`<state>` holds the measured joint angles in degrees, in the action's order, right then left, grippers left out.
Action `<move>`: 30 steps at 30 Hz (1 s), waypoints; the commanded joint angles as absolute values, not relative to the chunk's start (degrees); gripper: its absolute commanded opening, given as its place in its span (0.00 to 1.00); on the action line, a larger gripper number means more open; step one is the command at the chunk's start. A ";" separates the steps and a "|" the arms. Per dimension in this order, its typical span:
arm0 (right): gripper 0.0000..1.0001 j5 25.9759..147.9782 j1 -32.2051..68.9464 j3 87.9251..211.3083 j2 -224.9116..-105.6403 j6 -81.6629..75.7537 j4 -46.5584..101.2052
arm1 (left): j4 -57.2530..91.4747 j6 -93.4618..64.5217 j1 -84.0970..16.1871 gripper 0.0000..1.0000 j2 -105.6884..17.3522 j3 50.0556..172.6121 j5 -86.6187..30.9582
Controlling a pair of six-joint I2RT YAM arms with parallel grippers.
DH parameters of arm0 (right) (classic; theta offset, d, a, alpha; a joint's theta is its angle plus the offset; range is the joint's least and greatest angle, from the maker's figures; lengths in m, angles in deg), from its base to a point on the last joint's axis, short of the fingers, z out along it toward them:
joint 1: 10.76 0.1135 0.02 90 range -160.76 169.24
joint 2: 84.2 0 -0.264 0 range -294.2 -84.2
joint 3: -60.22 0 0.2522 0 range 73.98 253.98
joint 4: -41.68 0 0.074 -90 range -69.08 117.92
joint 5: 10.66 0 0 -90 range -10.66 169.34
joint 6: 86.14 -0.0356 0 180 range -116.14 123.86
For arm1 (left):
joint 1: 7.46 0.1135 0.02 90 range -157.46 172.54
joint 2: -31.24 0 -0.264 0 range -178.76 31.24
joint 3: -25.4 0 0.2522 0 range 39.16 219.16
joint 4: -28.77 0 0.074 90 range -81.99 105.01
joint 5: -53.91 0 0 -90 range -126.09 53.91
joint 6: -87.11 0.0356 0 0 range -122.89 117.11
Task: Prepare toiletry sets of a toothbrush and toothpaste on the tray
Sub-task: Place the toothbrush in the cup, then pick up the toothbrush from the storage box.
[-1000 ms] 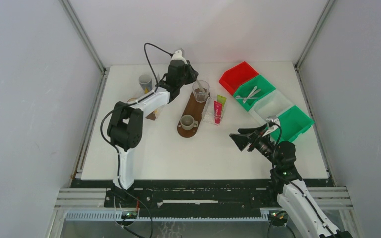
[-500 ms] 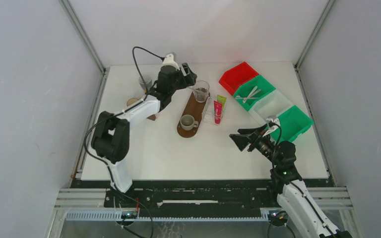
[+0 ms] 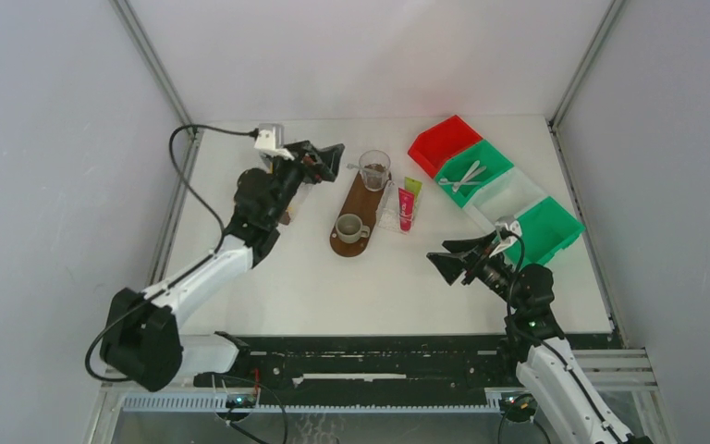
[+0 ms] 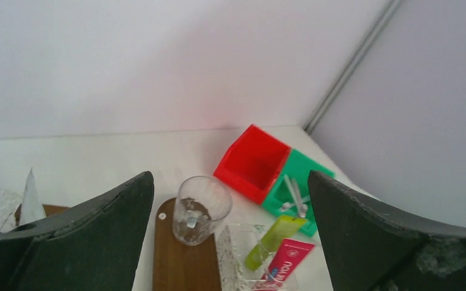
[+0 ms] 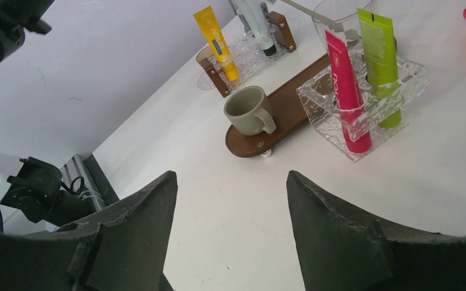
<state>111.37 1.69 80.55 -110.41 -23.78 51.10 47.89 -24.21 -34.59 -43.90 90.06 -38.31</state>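
Observation:
A long wooden tray (image 3: 361, 198) (image 4: 182, 260) (image 5: 291, 100) carries a clear glass (image 3: 374, 169) (image 4: 201, 209) at its far end and a grey mug (image 3: 351, 227) (image 5: 249, 111) at its near end. A toothbrush (image 4: 189, 222) (image 5: 306, 9) stands in the glass. Right of the tray, a pink-red toothpaste (image 3: 406, 209) (image 4: 285, 264) (image 5: 346, 91) and a lime green toothpaste (image 3: 412, 188) (image 4: 270, 239) (image 5: 379, 60) stand in a clear holder (image 5: 340, 130). My left gripper (image 3: 331, 159) (image 4: 230, 182) hangs open and empty, left of the glass. My right gripper (image 3: 444, 257) (image 5: 230, 176) is open and empty over bare table near the mug.
A row of bins runs along the right: red (image 3: 444, 141), green (image 3: 473, 171) with white slender items (image 4: 294, 197), white (image 3: 510, 194), green (image 3: 545, 229). At the left a second clear holder (image 5: 243, 57) holds a yellow tube (image 5: 215, 39) and a grey tube (image 5: 258, 24).
My left gripper opened, came away from the glass and drew back leftward and toward the near side. The toothbrush stays in the glass. The right arm has not moved.

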 commanded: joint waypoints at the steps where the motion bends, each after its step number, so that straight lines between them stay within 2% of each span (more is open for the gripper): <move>1: 0.74 109.56 1.46 85.63 -110.53 -21.09 51.17 | 66.47 -26.60 -34.25 1.00 -36.34 82.16 -32.00; 5: 0.75 104.56 1.46 91.37 -116.24 -18.64 50.82 | 75.83 -34.58 -30.89 1.00 -36.06 81.15 -20.75; 11: 0.81 95.13 1.17 104.47 -130.44 -13.93 48.43 | 76.79 -39.29 -30.53 1.00 -38.62 88.70 -11.90; 16: 0.80 93.65 0.44 116.94 -144.83 -11.42 40.45 | 77.57 -40.80 -30.61 0.94 -41.66 94.36 -2.87; 20: 0.79 93.56 -1.27 127.24 -155.04 -8.97 30.05 | 68.81 -32.60 -32.13 0.92 -40.06 93.99 0.47; 24: 0.79 89.73 -2.30 135.67 -161.48 -4.50 22.12 | 50.85 -22.14 -33.11 0.91 -38.20 94.56 -0.50; 28: 0.79 85.27 -2.55 142.51 -168.03 1.13 15.95 | 29.13 -11.64 -34.57 0.90 -37.48 100.86 -4.12; 30: 0.79 84.00 -2.66 145.76 -170.96 3.13 12.91 | 24.30 -8.62 -36.15 0.91 -36.96 102.31 -5.81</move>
